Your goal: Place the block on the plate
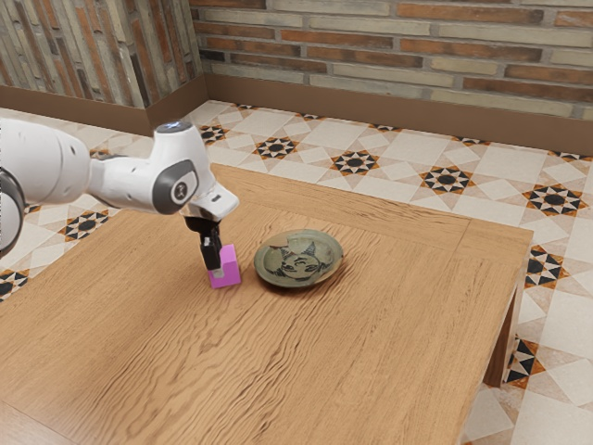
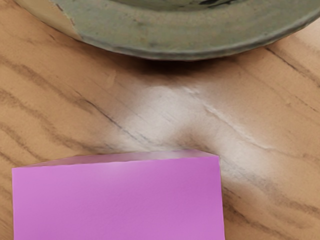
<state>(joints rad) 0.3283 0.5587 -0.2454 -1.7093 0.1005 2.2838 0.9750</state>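
While my arm (image 1: 134, 180) reaches in from the exterior view's left, kinda low and stretched out toward the glazed ceramic plate (image 1: 299, 282), the wrist bends over so my black two-finger gripper (image 1: 219, 270) points pretty much straight down, just short of the plate. It's right at the pink-purple block (image 1: 228, 270), which is just beside the plate on the exterior view's left. Honestly can't tell if I'm clamped on the block or still loose on it, sorry folks. From the wrist view the block is close up under my hand, one straight edge facing the plate's curved rim, with a strip of wooden tabletop (image 2: 165, 105) between them, so the block and plate are apart.
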